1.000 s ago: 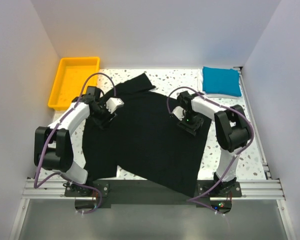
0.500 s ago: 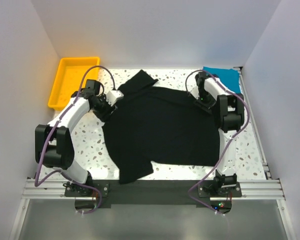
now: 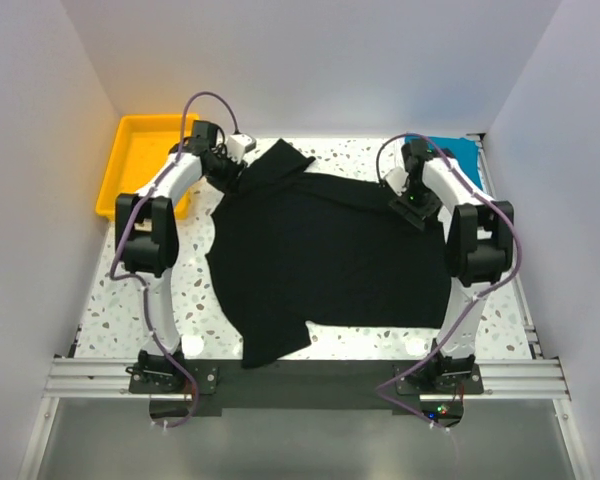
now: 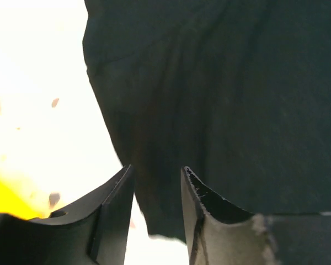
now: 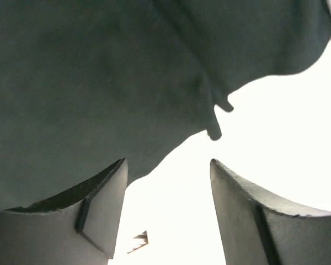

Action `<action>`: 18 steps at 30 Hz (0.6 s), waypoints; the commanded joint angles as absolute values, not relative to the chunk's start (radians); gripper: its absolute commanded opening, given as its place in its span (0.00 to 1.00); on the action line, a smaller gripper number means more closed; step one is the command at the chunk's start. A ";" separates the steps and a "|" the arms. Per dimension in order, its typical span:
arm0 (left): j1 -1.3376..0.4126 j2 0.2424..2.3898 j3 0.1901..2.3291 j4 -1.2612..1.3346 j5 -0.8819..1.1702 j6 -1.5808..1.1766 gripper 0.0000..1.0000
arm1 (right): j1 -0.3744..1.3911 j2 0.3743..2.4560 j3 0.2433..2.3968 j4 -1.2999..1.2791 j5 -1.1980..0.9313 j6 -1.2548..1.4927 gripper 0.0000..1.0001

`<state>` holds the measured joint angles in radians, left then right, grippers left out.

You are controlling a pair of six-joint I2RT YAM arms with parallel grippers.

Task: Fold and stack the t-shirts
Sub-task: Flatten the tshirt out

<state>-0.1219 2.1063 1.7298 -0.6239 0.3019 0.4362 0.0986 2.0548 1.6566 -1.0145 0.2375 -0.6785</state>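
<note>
A large black t-shirt (image 3: 325, 260) lies spread flat over the middle of the table, one sleeve (image 3: 280, 160) pointing to the back. My left gripper (image 3: 228, 170) is at its back left corner. In the left wrist view the left gripper (image 4: 157, 169) has its jaws apart, with the black cloth (image 4: 220, 99) and its edge lying in the gap. My right gripper (image 3: 416, 208) hovers at the shirt's back right corner. The right gripper (image 5: 167, 162) is open over bare table, the cloth edge (image 5: 99, 99) beside its left finger. A folded blue t-shirt (image 3: 462, 152) lies at the back right, partly hidden by the right arm.
A yellow tray (image 3: 140, 165) stands at the back left, close to the left arm. White walls close in the table on three sides. The speckled tabletop (image 3: 130, 300) shows bare to the left and right of the shirt.
The black shirt was dragged toward the back and spread out flat. The left arm then swung further back to the shirt's corner. The right gripper's jaws have widened.
</note>
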 commanded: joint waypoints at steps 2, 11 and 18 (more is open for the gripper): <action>-0.143 2.192 1.815 -0.612 0.296 0.383 0.41 | 0.100 1.918 1.599 -1.069 0.167 -0.643 0.60; -0.135 2.134 1.600 -0.600 0.152 0.463 0.32 | 0.100 1.898 1.369 -1.020 0.166 -0.652 0.42; -0.083 1.970 1.323 -0.620 0.118 0.512 0.27 | 0.112 1.875 1.171 -0.974 0.146 -0.652 0.38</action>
